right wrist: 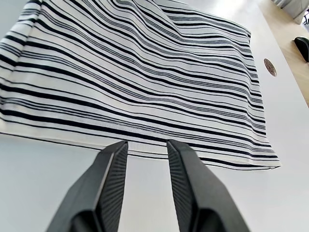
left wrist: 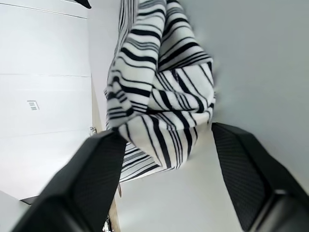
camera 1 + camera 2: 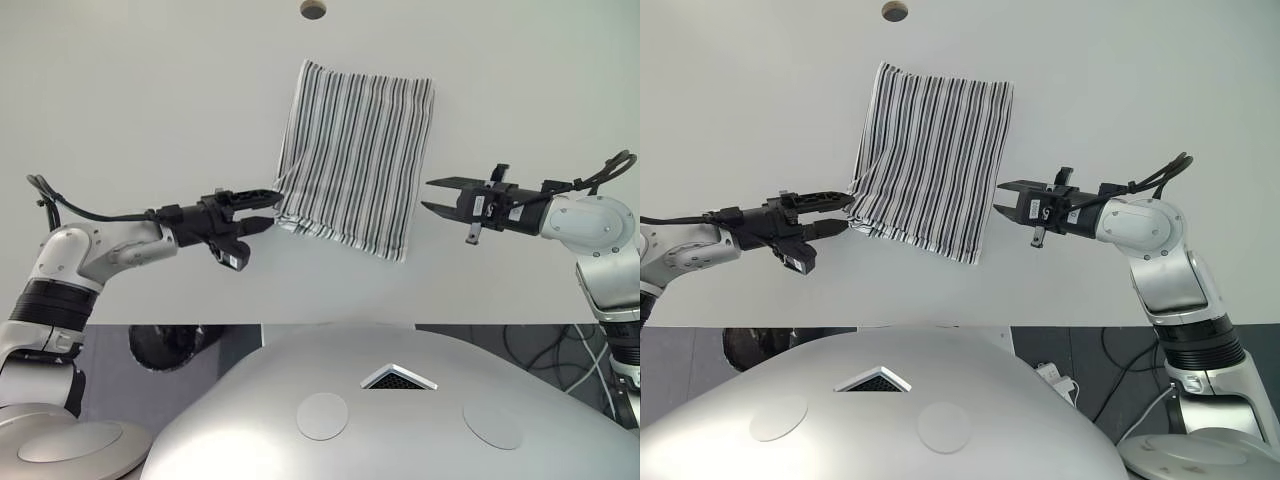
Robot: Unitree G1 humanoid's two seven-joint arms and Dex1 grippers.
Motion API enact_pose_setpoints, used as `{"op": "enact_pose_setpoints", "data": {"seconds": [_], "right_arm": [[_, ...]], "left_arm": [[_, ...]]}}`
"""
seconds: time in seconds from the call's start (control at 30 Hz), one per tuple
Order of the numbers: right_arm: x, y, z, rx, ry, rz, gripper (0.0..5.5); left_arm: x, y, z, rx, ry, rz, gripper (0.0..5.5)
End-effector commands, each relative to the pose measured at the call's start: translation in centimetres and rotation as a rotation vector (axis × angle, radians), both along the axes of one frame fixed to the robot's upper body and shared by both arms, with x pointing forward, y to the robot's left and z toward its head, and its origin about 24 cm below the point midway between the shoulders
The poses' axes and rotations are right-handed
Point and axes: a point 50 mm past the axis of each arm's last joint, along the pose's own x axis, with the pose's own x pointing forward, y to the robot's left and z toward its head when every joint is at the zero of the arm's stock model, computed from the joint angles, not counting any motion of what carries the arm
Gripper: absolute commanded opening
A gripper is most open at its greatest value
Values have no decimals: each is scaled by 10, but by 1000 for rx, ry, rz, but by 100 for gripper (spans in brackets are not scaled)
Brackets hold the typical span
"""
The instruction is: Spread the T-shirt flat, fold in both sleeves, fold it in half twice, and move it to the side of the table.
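The T-shirt (image 3: 355, 155), white with dark stripes, lies folded into a rectangle on the white table (image 3: 120, 120), a little far of centre. My left gripper (image 3: 268, 208) is open at the shirt's near left corner, where the cloth bunches up slightly between the spread fingers (image 2: 96, 164). My right gripper (image 3: 430, 195) is open too, just off the shirt's right edge and low over the table. In the right wrist view the striped edge (image 1: 135, 140) runs just ahead of its fingertips without touching them.
A small round hole (image 3: 313, 9) sits in the tabletop beyond the shirt. Bare table stretches to both sides of the shirt and toward the near edge (image 3: 480, 322). Cables (image 3: 560, 350) lie on the floor below the right arm.
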Motion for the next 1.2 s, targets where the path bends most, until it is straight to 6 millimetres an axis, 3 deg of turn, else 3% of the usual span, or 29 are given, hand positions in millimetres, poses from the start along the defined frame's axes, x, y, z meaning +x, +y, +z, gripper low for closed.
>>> {"op": "enact_pose_setpoints", "data": {"seconds": [0.03, 0.17, 0.33, 0.57, 1.03, 1.13, 1.2], "right_arm": [[3, -2, 3, -15, -20, 5, 151], [1, 0, 1, -10, -17, 2, 151], [3, 4, -2, -4, -16, 12, 151], [0, 4, -3, -6, -11, 15, 151], [-2, -2, -4, -17, 10, 3, 151], [-8, -7, -2, -27, -11, -1, 151], [-21, -13, 7, -42, -50, 31, 151]], "left_arm": [[-1, 8, -2, 64, 32, 7, 320], [4, 11, -1, 97, 28, 7, 320], [16, -7, -3, 66, -1, -31, 320], [14, -11, -9, 81, 35, -59, 320], [2, -15, 2, -15, 153, -20, 82], [1, -15, 3, -29, 182, 5, 23], [-1, -17, 3, -43, 200, 18, 17]]}}
